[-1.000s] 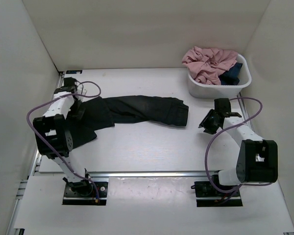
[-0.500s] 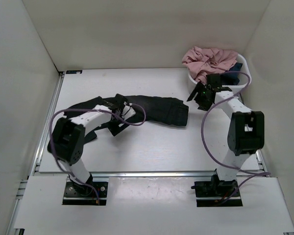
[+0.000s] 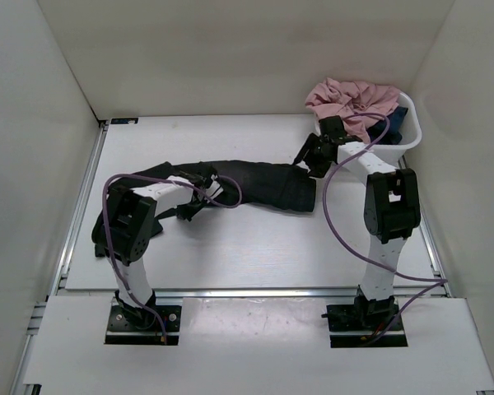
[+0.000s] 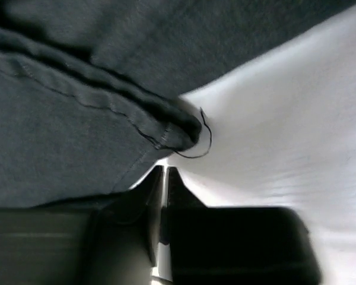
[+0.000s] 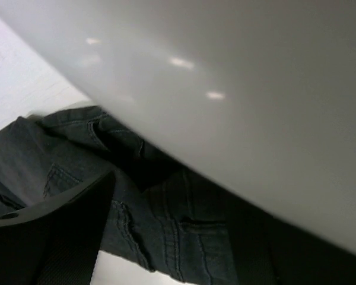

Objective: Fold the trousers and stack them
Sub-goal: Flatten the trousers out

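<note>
Roughly mid-table (image 3: pixel 230 247), the trousers (image 3: pixel 255 183) lie stretched left to right, bunched at the left, with the pocketed end close to the white basin (image 3: pixel 412 136). The left gripper (image 3: pixel 202 196) is down on the left half, its fingers (image 4: pixel 225 243) drawn to a thin slit with the tips at a folded hem. Whether cloth is pinched, I cannot tell. The right gripper (image 3: pixel 307 158) sits at the pocketed end, just beside the basin wall, jaws spread wide and gripping nothing. Pink clothing (image 3: pixel 354 103) is heaped in the basin.

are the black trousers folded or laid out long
Laid out long: the black trousers stretch as one rumpled strip across the table, no compact fold. Whether the legs overlap, cannot tell.
</note>
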Robot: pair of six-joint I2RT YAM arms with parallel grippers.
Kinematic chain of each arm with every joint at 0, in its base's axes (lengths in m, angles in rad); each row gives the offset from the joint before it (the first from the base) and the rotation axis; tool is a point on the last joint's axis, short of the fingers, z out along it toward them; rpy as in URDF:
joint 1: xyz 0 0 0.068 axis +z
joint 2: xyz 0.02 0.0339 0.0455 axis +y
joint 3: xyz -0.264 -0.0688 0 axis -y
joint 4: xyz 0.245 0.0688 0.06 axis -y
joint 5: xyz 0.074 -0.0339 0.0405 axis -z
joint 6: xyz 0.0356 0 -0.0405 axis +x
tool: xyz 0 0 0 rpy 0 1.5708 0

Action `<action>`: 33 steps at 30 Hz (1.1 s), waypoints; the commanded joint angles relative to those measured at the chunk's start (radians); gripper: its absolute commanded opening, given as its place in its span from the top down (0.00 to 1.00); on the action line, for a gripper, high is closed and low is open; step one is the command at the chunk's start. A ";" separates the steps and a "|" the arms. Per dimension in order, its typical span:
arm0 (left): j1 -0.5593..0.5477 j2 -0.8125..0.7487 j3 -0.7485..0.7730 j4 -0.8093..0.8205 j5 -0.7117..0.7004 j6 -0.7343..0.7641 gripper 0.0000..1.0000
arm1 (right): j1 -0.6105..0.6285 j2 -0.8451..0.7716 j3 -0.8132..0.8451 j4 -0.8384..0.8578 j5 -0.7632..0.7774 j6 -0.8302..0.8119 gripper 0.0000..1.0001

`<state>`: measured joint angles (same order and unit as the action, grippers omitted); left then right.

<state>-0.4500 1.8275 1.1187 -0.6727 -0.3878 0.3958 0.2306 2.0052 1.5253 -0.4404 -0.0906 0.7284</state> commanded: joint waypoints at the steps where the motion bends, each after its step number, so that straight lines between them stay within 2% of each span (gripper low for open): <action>1: 0.002 -0.040 -0.014 0.007 -0.016 -0.006 0.86 | 0.007 0.033 -0.031 -0.069 -0.080 0.071 0.34; 2: 0.011 -0.053 -0.014 0.007 -0.028 0.003 0.86 | 0.007 0.046 -0.031 -0.069 -0.080 0.071 0.43; 3: 0.023 -0.062 -0.014 0.007 -0.028 0.003 0.86 | 0.007 0.046 -0.031 -0.069 -0.080 0.080 0.60; 6: 0.080 -0.062 -0.014 0.007 -0.040 0.003 0.86 | 0.007 0.058 -0.031 -0.078 -0.080 0.080 0.81; 8: 0.105 -0.062 -0.002 0.007 0.015 0.012 0.86 | 0.007 0.058 -0.031 -0.078 -0.080 0.068 0.87; 10: 0.105 -0.114 0.007 0.007 0.078 0.034 0.67 | 0.007 0.034 -0.022 -0.098 -0.054 0.054 1.00; 11: 0.093 -0.129 0.007 0.007 0.136 0.043 0.44 | 0.007 0.024 -0.022 -0.098 -0.054 0.045 1.00; 12: 0.077 -0.141 0.018 0.007 0.164 0.043 0.26 | 0.007 0.003 -0.022 -0.098 -0.044 0.045 1.00; 13: 0.077 -0.152 0.018 0.007 0.191 0.043 0.19 | 0.007 -0.009 -0.037 -0.098 -0.044 0.036 1.00; 15: 0.065 -0.152 0.027 0.007 0.246 0.043 0.11 | 0.007 -0.046 -0.062 -0.109 -0.029 0.035 1.00; 19: 0.056 -0.076 0.049 0.007 0.247 0.022 0.10 | 0.007 -0.137 -0.142 -0.123 0.003 0.023 1.00; 21: 0.056 -0.018 0.070 0.016 0.213 0.009 0.13 | 0.007 -0.187 -0.171 -0.123 0.019 0.014 1.00; 24: 0.056 0.044 0.085 0.025 0.118 -0.009 0.31 | 0.007 -0.233 -0.191 -0.144 0.031 0.014 1.00; 26: 0.056 0.068 0.085 0.048 0.038 -0.009 0.49 | 0.007 -0.256 -0.191 -0.144 0.042 0.005 1.00; 27: 0.056 0.079 0.085 0.048 0.017 -0.009 0.62 | 0.007 -0.256 -0.191 -0.144 0.051 0.005 1.00; 30: 0.065 0.110 0.076 0.059 -0.013 -0.021 0.83 | 0.007 -0.278 -0.191 -0.153 0.069 -0.004 1.00; 31: 0.065 0.110 0.076 0.059 0.000 -0.034 0.86 | 0.007 -0.278 -0.191 -0.153 0.083 -0.014 1.00; 33: 0.065 0.099 0.055 0.059 0.012 -0.043 0.86 | 0.007 -0.269 -0.180 -0.153 0.083 -0.014 1.00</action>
<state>-0.3965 1.9068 1.2007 -0.6247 -0.3672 0.3901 0.2359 1.7657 1.3384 -0.5739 -0.0391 0.7258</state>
